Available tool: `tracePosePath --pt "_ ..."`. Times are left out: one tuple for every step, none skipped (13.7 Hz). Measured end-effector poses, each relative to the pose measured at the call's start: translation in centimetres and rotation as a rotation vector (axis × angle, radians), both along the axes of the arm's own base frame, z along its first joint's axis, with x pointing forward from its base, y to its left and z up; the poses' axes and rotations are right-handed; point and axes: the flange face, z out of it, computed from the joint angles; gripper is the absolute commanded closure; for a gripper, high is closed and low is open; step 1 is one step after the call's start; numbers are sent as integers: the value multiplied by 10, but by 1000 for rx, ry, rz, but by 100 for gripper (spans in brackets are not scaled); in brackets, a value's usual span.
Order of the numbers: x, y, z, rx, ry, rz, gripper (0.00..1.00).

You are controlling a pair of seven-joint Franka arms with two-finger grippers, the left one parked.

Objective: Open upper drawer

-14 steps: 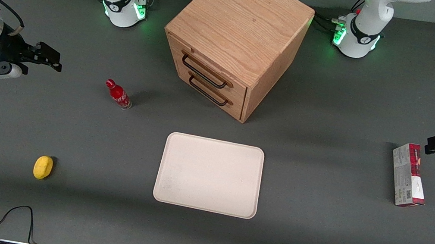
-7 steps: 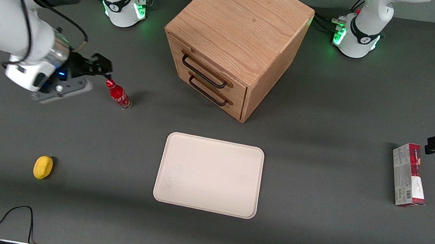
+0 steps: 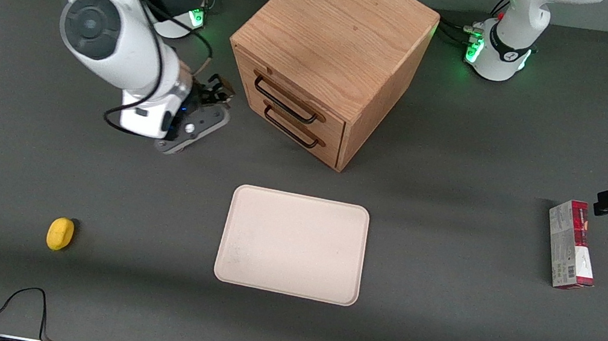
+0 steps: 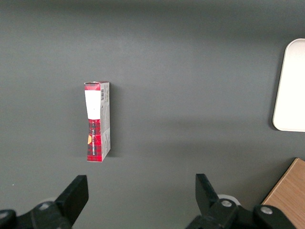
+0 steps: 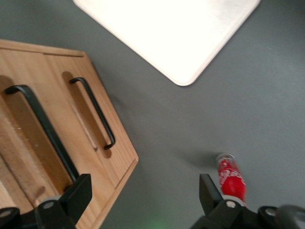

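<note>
Nearest the front camera, a yellow sponge-looking thing (image 3: 60, 234) is sitting on the dark counter (image 3: 436, 338) toward the working arm's end, and the cream tray (image 3: 292, 244) is lying flat mid-counter with nothing in it. A red and white carton (image 3: 570, 244) is resting way off toward the parked arm's end.

Farther from the camera, the wooden cabinet (image 3: 332, 53) is standing with its drawer fronts angled toward the working arm. The upper drawer (image 3: 291, 97) is sitting flush, fully closed, its black handle (image 3: 284, 101) untouched, and the lower drawer (image 3: 301, 129) just below it is shut too. So I can't say what either one is holding.

The gripper (image 3: 220, 89) is hovering just beside the cabinet in front of the drawers, near the upper handle but not touching it. In the right wrist view the fingers (image 5: 78, 193) are spread wide apart with nothing between them. There's also a small red bottle (image 5: 231, 179) standing on the counter near the gripper, mostly hidden by the arm from the front.

I'd say we're in the approach step. Next it probably needs to line up so the fingers straddle that upper bar, not the lower one, close on it, then pull straight out. Hard to judge the height match from here, honestly.
</note>
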Motion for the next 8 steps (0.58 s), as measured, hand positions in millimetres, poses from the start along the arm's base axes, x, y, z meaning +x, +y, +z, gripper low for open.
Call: tracePosePath --pt "-4 13 -4 2 -1 21 0" --pt "-9 27 -9 4 -3 44 0" --pt "-14 39 -15 3 0 66 0" --pt "-19 51 -21 3 1 87 0" --pt "-23 61 -27 4 3 108 0" --pt "-25 69 -32 6 3 125 0" --pt "-27 73 -37 6 8 141 0" --pt "-27 75 -43 4 15 154 0"
